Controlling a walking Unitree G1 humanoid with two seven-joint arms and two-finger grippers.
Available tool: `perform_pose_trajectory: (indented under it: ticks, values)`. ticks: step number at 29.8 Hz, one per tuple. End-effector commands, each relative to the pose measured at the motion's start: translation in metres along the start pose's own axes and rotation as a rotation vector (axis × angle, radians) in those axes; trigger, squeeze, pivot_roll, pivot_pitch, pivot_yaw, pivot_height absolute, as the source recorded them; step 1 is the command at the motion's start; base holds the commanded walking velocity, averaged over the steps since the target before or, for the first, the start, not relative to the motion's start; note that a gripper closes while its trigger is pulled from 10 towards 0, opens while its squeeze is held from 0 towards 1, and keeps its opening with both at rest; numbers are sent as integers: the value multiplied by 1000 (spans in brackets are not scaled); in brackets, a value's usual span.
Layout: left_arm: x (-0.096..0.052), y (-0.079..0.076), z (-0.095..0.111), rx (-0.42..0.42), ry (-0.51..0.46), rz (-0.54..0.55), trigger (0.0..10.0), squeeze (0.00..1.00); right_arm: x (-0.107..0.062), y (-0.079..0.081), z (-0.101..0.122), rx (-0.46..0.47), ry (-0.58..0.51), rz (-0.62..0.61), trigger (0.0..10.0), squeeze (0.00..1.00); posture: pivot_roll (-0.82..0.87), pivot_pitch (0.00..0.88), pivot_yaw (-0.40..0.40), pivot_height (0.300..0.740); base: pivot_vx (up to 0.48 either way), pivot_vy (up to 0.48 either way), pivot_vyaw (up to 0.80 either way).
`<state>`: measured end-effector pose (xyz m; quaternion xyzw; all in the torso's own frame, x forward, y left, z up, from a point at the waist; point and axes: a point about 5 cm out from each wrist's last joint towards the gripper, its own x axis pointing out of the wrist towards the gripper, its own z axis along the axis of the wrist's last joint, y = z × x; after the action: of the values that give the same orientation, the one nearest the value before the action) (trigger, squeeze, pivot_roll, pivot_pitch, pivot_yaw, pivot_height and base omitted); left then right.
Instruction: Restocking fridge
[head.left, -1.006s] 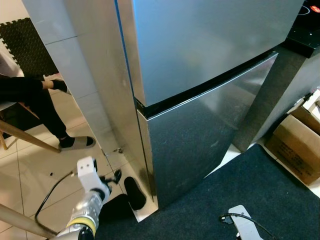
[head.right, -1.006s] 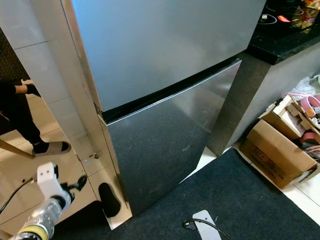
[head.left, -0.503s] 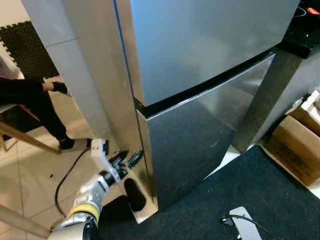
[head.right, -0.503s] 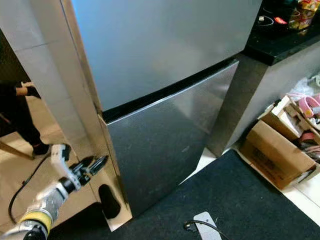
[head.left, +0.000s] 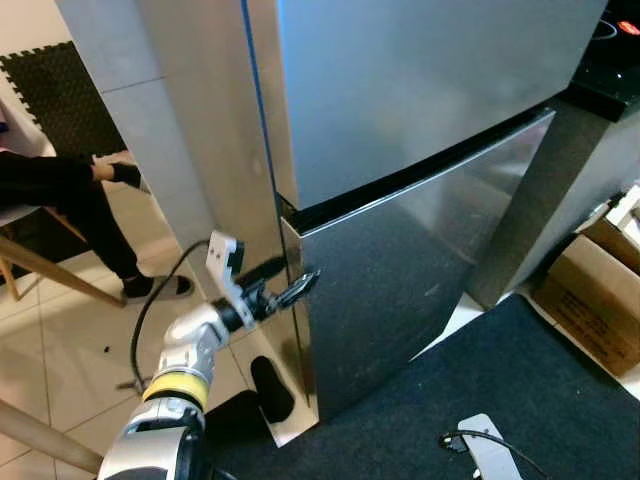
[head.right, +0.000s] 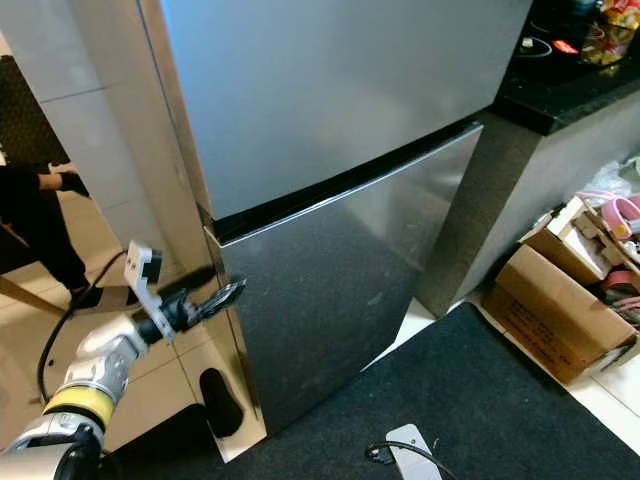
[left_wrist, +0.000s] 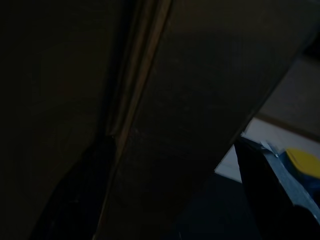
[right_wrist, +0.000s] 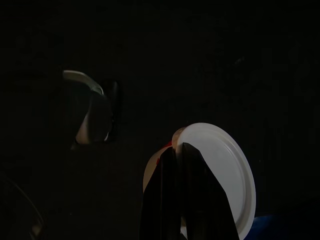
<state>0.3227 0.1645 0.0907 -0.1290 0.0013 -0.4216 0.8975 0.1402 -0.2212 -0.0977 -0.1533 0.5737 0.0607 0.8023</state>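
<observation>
Pale floor tiles (head.left: 60, 370) spread out to my left, and a dark carpet (head.left: 520, 390) covers the ground to my right. Between them stands the tall brushed-steel two-door fridge (head.left: 400, 150), both doors shut, with a black seam dividing the upper door from the lower one. A black countertop (head.right: 580, 80) butts against its far side, and an open brown cardboard box (head.right: 560, 300) full of odds and ends sits on the floor past the carpet's edge.

My left gripper (head.left: 285, 285) is raised to the left corner of the lower fridge door, just below the seam. Its two black fingers (head.right: 225, 293) stand a little apart, one on each side of the door's edge, and they hold nothing. From my left wrist the view is very dark: I make out the door's edge running up between the finger tips, and little more.

My right gripper (right_wrist: 185, 195) hangs low. Its fingers look pressed together against the rim of a round white plastic lid or container (right_wrist: 220, 170) with a trace of red beside it; what it is exactly I cannot tell in the dark.

Above the carpet near my feet is the grey camera mount of my own right arm with its black cable (head.left: 485, 450). A black slipper (head.left: 272, 388) rests by the fridge's base. To my far left a seated person's dark-trousered legs (head.left: 70, 200) stretch across the tiles.
</observation>
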Motion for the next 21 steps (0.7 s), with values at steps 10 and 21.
perform_pose_trajectory:
  ticks: [10,21]
  values:
    - [29,-48,4,24,5,-366,10000,0,0,1,1,9,-10,1,10000,0,-14,0,24,740,0,0,0]
    - [32,-96,-14,-78,62,-625,10000,0,0,2,-1,14,-5,3,10000,0,-12,0,23,740,0,0,0]
